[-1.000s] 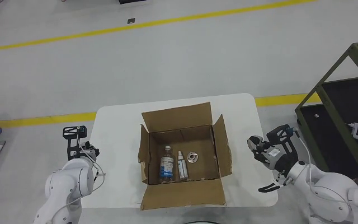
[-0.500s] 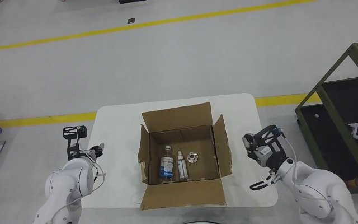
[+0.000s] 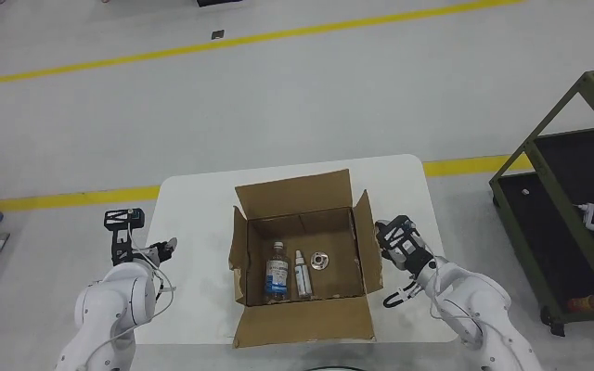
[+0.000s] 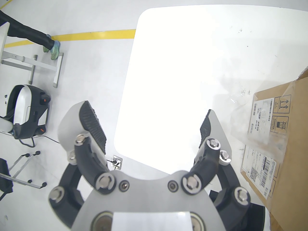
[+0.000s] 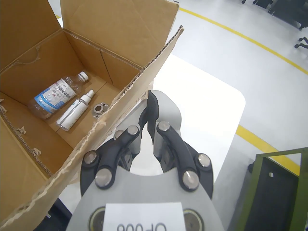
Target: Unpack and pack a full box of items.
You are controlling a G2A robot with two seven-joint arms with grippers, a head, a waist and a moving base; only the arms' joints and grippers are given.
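Top view: the cardboard box (image 3: pixel 295 195) sits open in the middle of the table (image 3: pixel 195 223). On its floor are a clear bottle (image 3: pixel 277 272), a small spray bottle (image 3: pixel 302 274) and a metal collar (image 3: pixel 320 262). Both bottles lie flat, long axis running 12 to 6, caps at 12. The right gripper (image 3: pixel 397 243) is just outside the box's 3 o'clock flap, so the collar is at roughly 9 o'clock from it and is the nearest of the three. The left gripper (image 3: pixel 153 252) hangs at the table's 9 o'clock edge, well apart from the box.

Left wrist view: jaws spread wide, nothing in them.

Right wrist view: jaws pinched together with nothing between them, flap right beside one finger. Looks like the right arm's pick, but it would have to open up and clear that flap first.
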